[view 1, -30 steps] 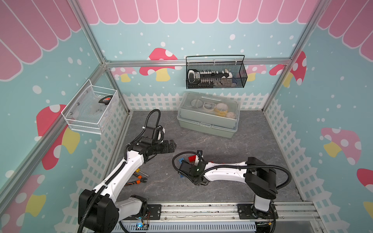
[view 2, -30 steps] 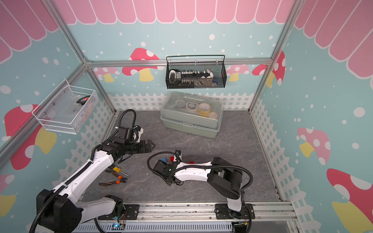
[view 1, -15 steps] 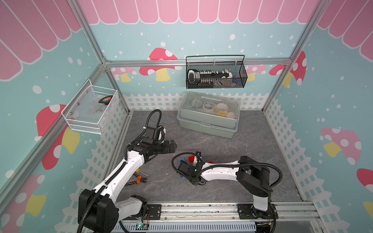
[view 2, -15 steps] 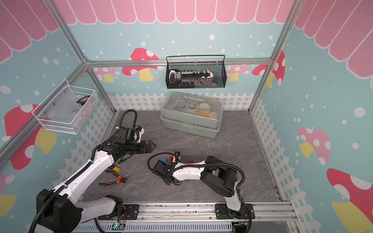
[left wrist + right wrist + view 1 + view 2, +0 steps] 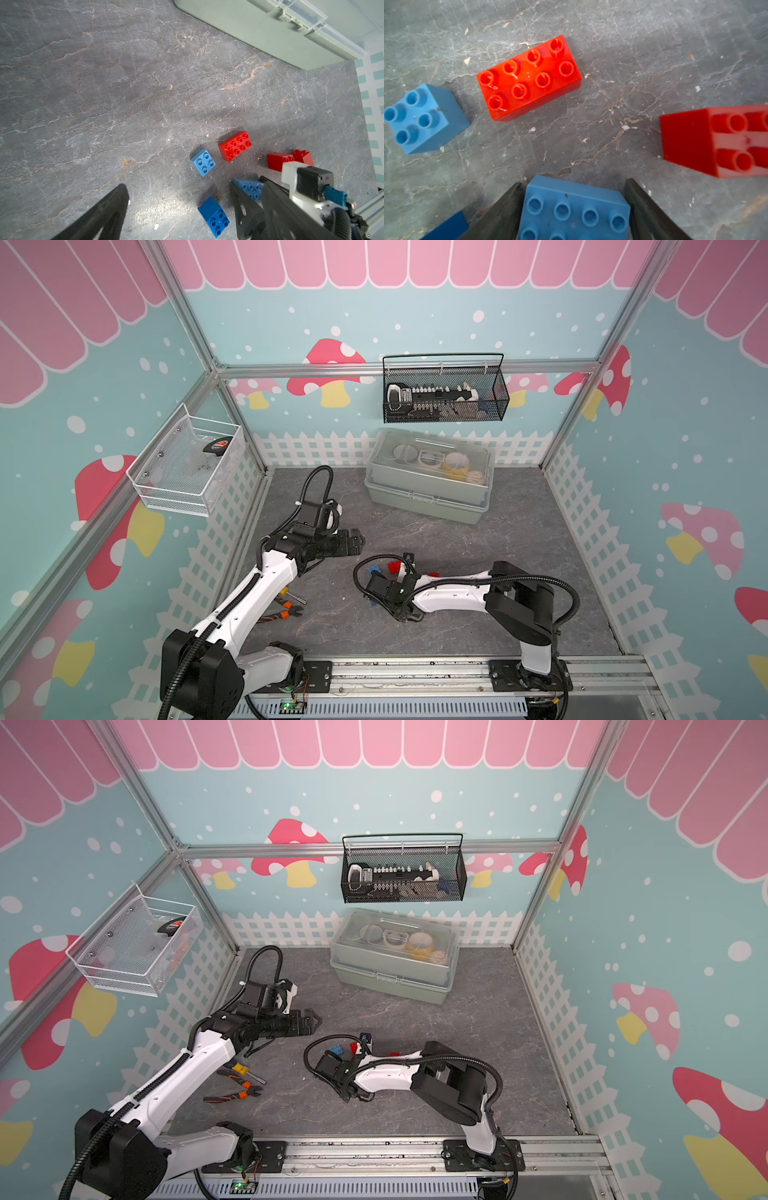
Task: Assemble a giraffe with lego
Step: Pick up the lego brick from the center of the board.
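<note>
Change vs 1 s ago: the right arm's elbow has swung in from the 3 o'clock side toward centre, while its wrist stayed over the lego. The bricks on the table haven't shifted in the top views. The right gripper jaws have drawn in onto the light-blue 2x4 brick, 1 finger at each short end, both looking in contact. The brick is still flat on the table, studs up, not lifted. My read: the grasp is just being made and a re-opening of the jaws is due next.

The left gripper has barely moved. Its jaws are apart and empty, and it hovers at about 10 o'clock of the lego, clear of it.

Task things:
- All the lego is loose at mid-table, at 6 o'clock of the grey storage box.
- The red 2x4 brick and light-blue 2x2 brick sit studs up, apart from each other.
- The dark-blue 2x2 brick sits studs up, near the gripped 1.
- The red piece sits studs up on the 3 o'clock edge. I can't tell if it is 1 brick or 2 joined.
- The giraffe: no built figure in view, so assembly looks barely started.
- The orange-handled pliers are at 8 o'clock, not involved.

Risk: the grip spans the brick's long way, so it may pivot on lift.
</note>
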